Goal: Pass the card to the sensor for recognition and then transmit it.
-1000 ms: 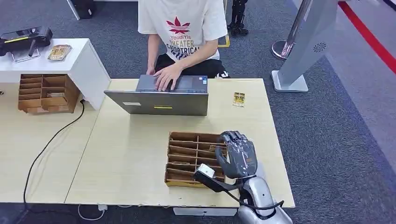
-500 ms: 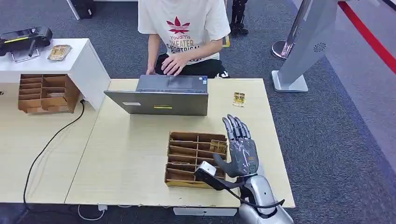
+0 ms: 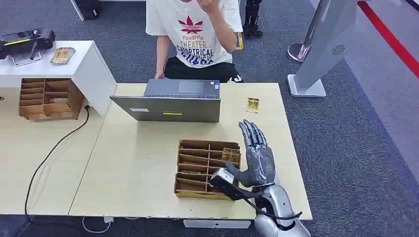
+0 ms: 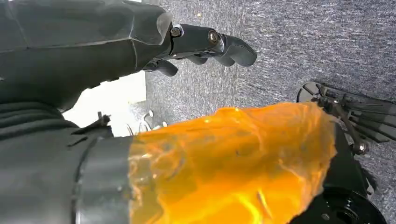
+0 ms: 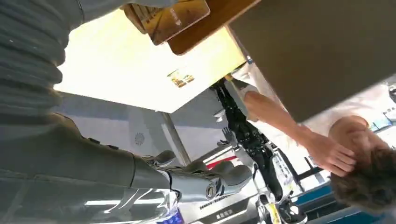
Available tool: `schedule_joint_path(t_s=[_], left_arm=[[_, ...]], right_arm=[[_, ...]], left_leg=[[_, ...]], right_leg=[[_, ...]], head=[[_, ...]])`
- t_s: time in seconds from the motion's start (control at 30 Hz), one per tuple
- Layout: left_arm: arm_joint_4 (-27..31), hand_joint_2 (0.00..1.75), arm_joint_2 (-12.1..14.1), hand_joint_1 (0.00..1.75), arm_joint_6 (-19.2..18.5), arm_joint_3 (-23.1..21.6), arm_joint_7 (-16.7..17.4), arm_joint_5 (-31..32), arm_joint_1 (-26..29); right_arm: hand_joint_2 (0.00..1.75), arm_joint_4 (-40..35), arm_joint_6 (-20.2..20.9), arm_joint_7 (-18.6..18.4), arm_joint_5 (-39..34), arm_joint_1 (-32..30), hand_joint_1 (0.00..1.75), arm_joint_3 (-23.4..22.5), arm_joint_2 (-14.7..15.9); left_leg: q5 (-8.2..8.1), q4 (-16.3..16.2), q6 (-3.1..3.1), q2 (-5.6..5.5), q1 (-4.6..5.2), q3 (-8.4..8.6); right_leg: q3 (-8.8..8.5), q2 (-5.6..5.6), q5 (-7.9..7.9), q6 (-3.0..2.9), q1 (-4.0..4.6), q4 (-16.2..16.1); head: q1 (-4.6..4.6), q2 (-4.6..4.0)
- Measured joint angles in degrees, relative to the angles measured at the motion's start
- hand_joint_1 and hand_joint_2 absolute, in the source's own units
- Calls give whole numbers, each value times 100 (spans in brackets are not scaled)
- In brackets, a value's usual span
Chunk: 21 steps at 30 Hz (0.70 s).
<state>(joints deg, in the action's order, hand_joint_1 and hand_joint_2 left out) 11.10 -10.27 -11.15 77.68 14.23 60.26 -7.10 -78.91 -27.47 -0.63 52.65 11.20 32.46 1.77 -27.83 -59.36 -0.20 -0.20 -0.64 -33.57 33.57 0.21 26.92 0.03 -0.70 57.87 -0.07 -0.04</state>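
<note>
The right hand [image 3: 256, 157] hovered spread wide and holding nothing, lower right of the head view. Just beside it, the card [image 3: 230, 155] stood in the cardboard organizer [image 3: 197, 168] on the bench [image 3: 138, 163] — likely thin, stiff, slick; pinch its exposed upper edge.

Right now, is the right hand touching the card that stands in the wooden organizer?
Apart. In the head view the right hand, fingers spread, is beside the organizer; bare wood shows between it and the card.

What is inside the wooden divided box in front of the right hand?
A gold card stands in a right-side slot of the wooden divided box, beside the open right hand. Most other slots look empty, but the near-right corner is covered by the wrist camera.
</note>
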Motion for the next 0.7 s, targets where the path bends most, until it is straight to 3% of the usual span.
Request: schedule_joint_path(t_s=[0.03, 0.07, 0.1, 0.17, 0.2, 0.23, 0.27, 0.33, 0.37, 0.4, 0.6, 0.7], left_arm=[[0, 0, 0, 0, -6, 2, -7, -30, 1], [0, 0, 0, 0, -7, 4, -18, -55, 2], [0, 0, 0, 0, -9, 9, -37, -74, 3], [0, 0, 2, 0, -15, 20, -48, -103, 3], [0, 0, 2, 0, -17, 26, -50, -120, 3], [0, 0, 2, 0, -17, 42, -50, -131, 3], [0, 0, 2, 0, -17, 48, -50, -146, 3], [0, 0, 2, 0, -22, 59, -55, -164, 3], [0, 0, 2, 0, -22, 66, -55, -168, 3], [0, 0, 2, 0, -22, 77, -55, -170, 2], [0, 0, 2, 0, -24, 122, -57, -179, 2], [0, 0, 2, 0, -24, 136, -57, -179, 2]], right_arm=[[175, -104, 32, 139, -258, -45, 31, -4, 0], [175, -212, 92, 274, -510, -97, 66, -7, 2], [175, -355, 166, 429, -779, -159, 133, -7, 9], [175, -643, 287, 630, -1088, -284, 129, -4, 33], [175, -789, 348, 684, -1180, -341, 106, 0, 53], [175, -921, 395, 725, -1252, -391, 66, 11, 74], [175, -1021, 420, 743, -1278, -433, 66, 18, 94], [175, -1187, 433, 774, -1307, -492, 44, 48, 140], [175, -1248, 459, 787, -1309, -512, 44, 70, 164], [175, -1300, 479, 789, -1313, -535, 33, 94, 184], [175, -1381, 669, 819, -1306, -584, 51, 402, 291], [175, -1340, 730, 813, -1304, -584, 73, 577, 319]], left_leg=[[0, 0, 0, 0, 0, 0], [0, 0, 0, 0, 0, 0], [0, 0, 0, -1, 0, -1], [-1, 0, 0, -1, 0, -1], [-3, 1, -3, -1, 0, -1], [-3, 1, -3, 0, 0, -1], [-3, 1, -3, 0, 0, -1], [-3, 1, -3, 0, 0, -1], [-3, 1, -3, 0, 0, -1], [-3, 1, -3, 0, 0, -1], [-3, 0, -3, 0, 0, -1], [-3, 1, -3, 0, -1, -1]], right_leg=[[0, 0, 0, 0, 0, 0], [0, 0, 0, 0, 0, 0], [0, 0, 1, 0, 0, 0], [0, -1, 1, 0, 0, 0], [1, -1, 1, -1, 0, 0], [1, 0, 2, -1, 0, 0], [1, 0, 2, -1, 0, 0], [0, 0, 2, -1, 0, 0], [0, 0, 2, -1, 0, 0], [0, 0, 2, -1, 0, 0], [0, 0, 2, -1, 0, 0], [0, 0, 2, -2, 0, 0]], head=[[0, 0], [0, 0], [0, 0], [0, 0], [0, 0], [-2, 0], [-2, 0], [0, 0], [0, 0], [0, 0], [0, 0], [0, 0]])
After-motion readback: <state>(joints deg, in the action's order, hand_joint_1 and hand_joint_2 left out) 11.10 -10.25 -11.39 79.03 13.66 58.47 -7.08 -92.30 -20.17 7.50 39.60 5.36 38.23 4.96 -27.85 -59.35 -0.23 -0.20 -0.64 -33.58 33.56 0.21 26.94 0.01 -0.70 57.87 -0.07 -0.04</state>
